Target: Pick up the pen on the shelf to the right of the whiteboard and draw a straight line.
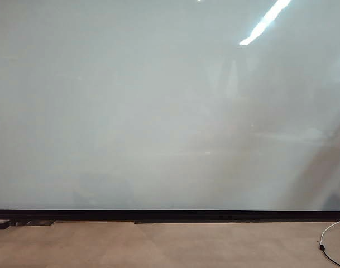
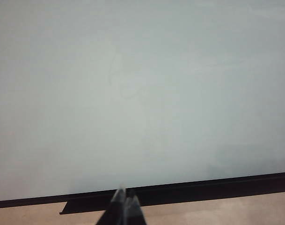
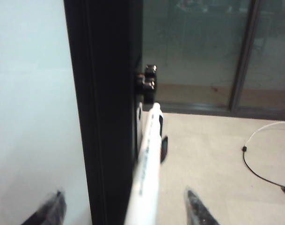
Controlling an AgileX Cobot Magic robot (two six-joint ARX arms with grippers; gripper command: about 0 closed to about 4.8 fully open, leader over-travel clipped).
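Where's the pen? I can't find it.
Only the right wrist view shows the pen: beside the whiteboard's black frame, between the open right gripper fingers.

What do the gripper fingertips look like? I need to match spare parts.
Only the tips show, in the wrist views. The left gripper has dark, tapered fingers with pale edges. The right gripper has dark, pointed fingertips with a speckled, worn-looking surface. No cables or markings are visible on them.
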